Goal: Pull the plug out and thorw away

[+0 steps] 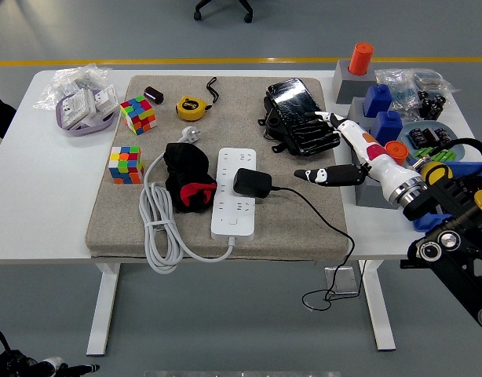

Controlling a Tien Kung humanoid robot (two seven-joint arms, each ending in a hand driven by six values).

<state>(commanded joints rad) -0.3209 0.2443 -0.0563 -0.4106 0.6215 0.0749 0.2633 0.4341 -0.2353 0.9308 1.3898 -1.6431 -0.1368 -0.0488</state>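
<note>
Overhead, a white table [37, 196] fills the frame, with a grey-brown mat [304, 236] covering its middle. At the upper left, off the mat, sits a crinkled clear bag of small items [80, 98] over a lilac band. Just right of it, on the mat's left part, are two colourful puzzle cubes [137, 114], one above the other. A small dark object and a yellow tape measure [191, 107] lie along the mat's top. A thick white cable [156, 228] loops down the mat's left side and over the front edge. Beside it lies a black and red cloth bundle [186, 179]. At centre lies a white power strip [235, 192], long axis running toward the viewer. A black plug adapter [253, 183] sits plugged into its right side, its thin black cord [323, 224] trailing right and off the table's front edge. Above and right of it lies a glossy black pouch [300, 116]. Toward the right, the robot's right hand [347, 153], white with black fingertips, hovers over the mat's right edge, fingers spread apart and holding nothing, one dark fingertip pointing left toward the adapter without touching it. Orange and blue blocks [380, 100] and a tray of small parts crowd the upper right.
</note>
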